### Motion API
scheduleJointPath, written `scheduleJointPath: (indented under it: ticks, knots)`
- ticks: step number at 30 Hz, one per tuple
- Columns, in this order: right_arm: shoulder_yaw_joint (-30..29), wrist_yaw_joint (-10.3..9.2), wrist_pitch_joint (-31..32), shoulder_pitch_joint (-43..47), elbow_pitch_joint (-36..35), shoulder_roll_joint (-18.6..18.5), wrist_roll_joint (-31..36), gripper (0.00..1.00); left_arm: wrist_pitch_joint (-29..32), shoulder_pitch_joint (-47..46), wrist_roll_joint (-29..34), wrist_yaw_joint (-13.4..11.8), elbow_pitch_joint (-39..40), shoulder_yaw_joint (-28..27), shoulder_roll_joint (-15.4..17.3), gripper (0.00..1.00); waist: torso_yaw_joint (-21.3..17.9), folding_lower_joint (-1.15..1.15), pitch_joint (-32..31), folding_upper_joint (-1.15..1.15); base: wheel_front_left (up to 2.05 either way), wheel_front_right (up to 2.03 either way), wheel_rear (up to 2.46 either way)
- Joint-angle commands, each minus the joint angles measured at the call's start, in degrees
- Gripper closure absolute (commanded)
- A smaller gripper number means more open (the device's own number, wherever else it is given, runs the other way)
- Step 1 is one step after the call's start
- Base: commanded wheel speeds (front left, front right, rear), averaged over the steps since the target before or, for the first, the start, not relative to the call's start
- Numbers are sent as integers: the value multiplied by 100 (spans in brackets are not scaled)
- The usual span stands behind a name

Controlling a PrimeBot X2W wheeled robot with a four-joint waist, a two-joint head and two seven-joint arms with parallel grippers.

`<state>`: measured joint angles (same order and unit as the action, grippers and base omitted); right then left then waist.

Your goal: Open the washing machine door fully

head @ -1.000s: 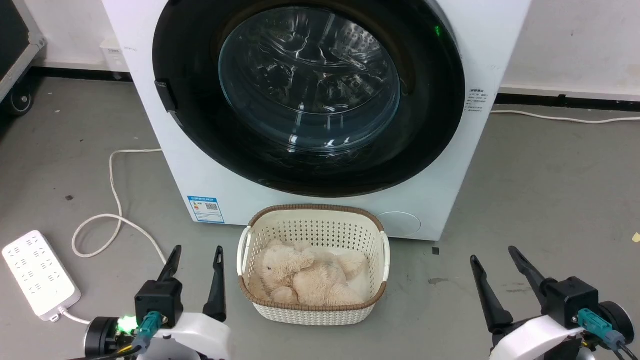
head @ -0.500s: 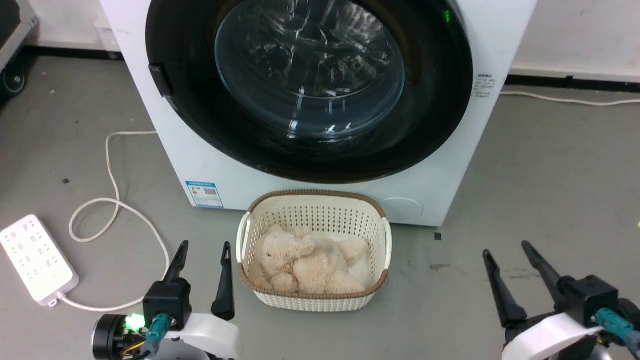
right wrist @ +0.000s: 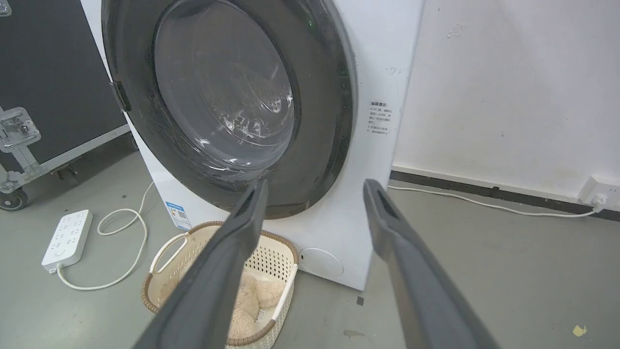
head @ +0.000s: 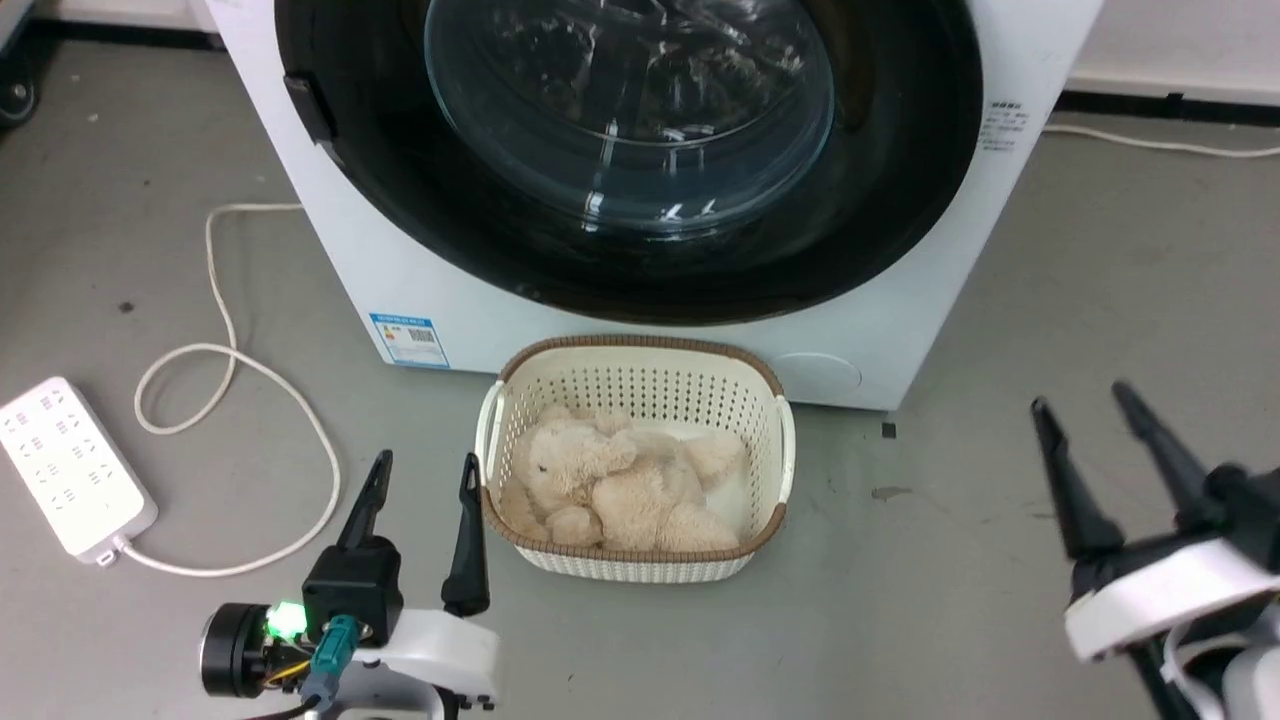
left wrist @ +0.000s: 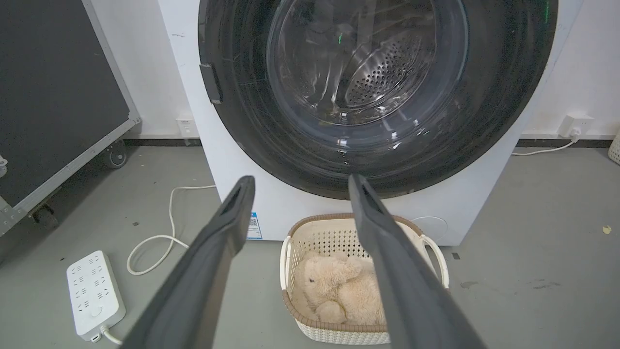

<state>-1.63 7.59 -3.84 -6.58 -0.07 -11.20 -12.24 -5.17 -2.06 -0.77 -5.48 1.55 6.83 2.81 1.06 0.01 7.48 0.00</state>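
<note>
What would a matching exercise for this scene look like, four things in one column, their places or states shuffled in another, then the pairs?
Column one
1. washing machine door
2. laundry basket
3. plush bear
4. power strip

Column two
A. on the floor at the robot's left
B. lying in the laundry basket
C. shut on the washing machine
D. on the floor right before the washing machine

Pairs: 1-C, 2-D, 3-B, 4-A

A cream basket (head: 640,567) holds a beige plush toy (head: 610,485), with a white power strip (head: 70,465) lying apart.
</note>
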Motion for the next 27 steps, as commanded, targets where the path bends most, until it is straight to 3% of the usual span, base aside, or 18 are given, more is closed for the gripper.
scheduleJointPath:
  ticks: [1,3,5,6,19,27]
  knots:
    - [-33,-4,2,-170,-30,-95,-116,0,-66,-119,-14,-52,33,43,3,0,7,0,61,0,0,0,0]
    - [-70,-4,23,-306,-31,-168,-235,0,-90,-153,-8,-85,42,79,3,0,12,0,124,0,0,0,0]
    - [-115,-4,60,-454,-16,-235,-388,89,-114,-186,-3,-118,52,115,4,0,20,0,190,0,0,0,0]
    - [-137,-4,77,-531,-8,-269,-464,100,-126,-202,-1,-135,57,133,4,0,24,0,222,0,0,0,0]
    - [-513,-5,647,-1892,573,-420,-1894,100,-282,-407,41,-328,123,360,11,0,130,0,676,0,0,0,0]
    - [-681,-6,1558,-3092,1411,-536,-3004,100,-401,-506,31,-519,237,459,45,0,318,-1,1022,0,0,0,0]
